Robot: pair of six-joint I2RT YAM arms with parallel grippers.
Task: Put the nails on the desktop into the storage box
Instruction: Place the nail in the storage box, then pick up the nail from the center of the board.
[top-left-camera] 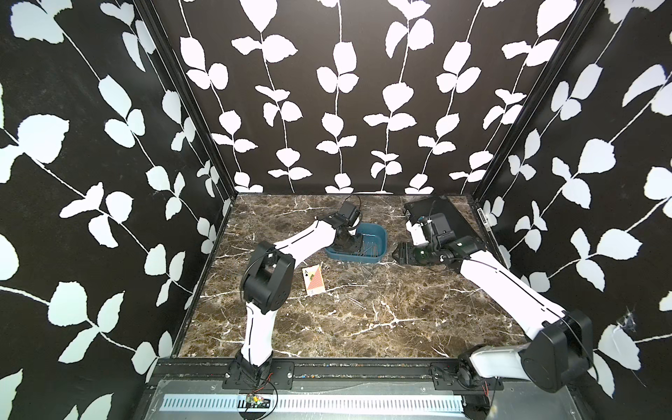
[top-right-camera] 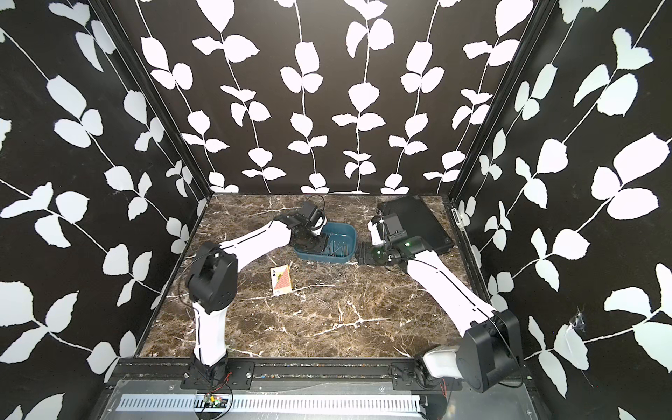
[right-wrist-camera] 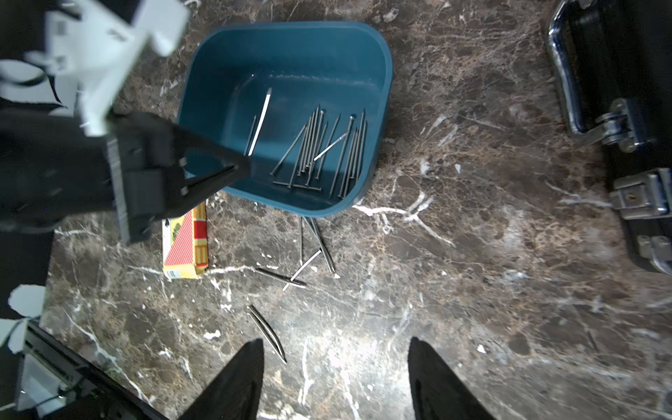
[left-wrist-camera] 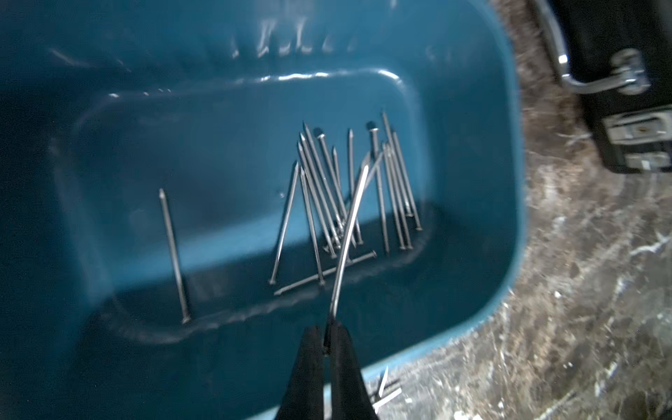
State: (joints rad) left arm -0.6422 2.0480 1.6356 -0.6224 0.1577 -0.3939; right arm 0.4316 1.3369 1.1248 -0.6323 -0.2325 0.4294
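My left pincer (left-wrist-camera: 329, 329) is clamped tight on one nail (left-wrist-camera: 349, 232), which hangs over the inside of the teal storage box (left-wrist-camera: 509, 189). A heap of nails (right-wrist-camera: 327, 149) lies on the box floor, mostly toward one end. My right pincer (right-wrist-camera: 336, 349) stands apart and empty over the table (right-wrist-camera: 491, 272), just beside the box's short wall. Several loose nails (right-wrist-camera: 309, 254) lie on the table close to the box, with two more (right-wrist-camera: 267, 332) nearer my right pincer. A red-patterned card pack (right-wrist-camera: 185, 240) lies near the box, and a black case (right-wrist-camera: 636, 54) sits at the far right corner.
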